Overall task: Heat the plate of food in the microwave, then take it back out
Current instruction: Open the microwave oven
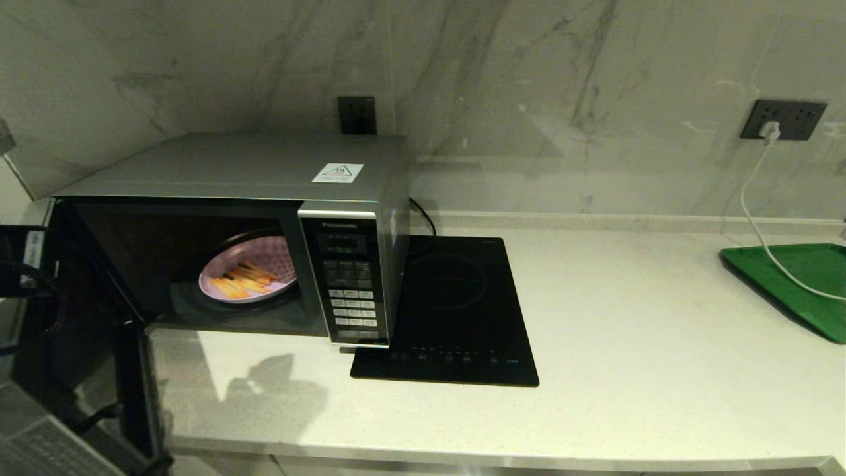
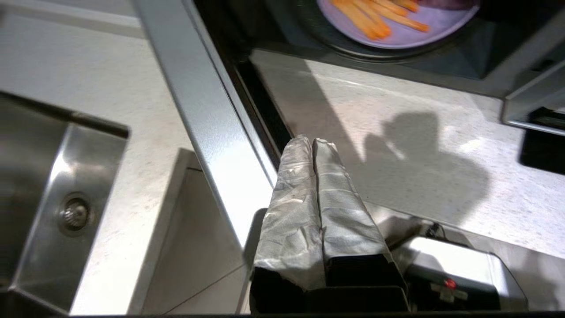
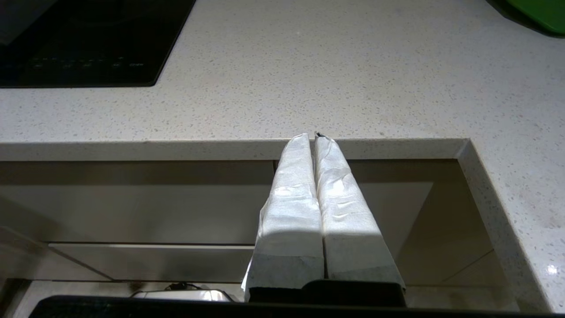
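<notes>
Head view: plate of food (image 1: 248, 271) sat on the turntable inside the microwave (image 1: 264, 218), its door (image 1: 99, 317) swung wide, presumably for access. Left gripper (image 2: 312, 143), fingers pressed together and empty, hung beside the door edge. Right gripper (image 3: 314, 138), fingers together, parked below the tabletop (image 3: 353, 66) edge.

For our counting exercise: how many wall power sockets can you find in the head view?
2. One dark socket is on the marble wall just behind the microwave; the other socket is far right, above the green tray, with a white plug in it. Others may be hidden.
</notes>
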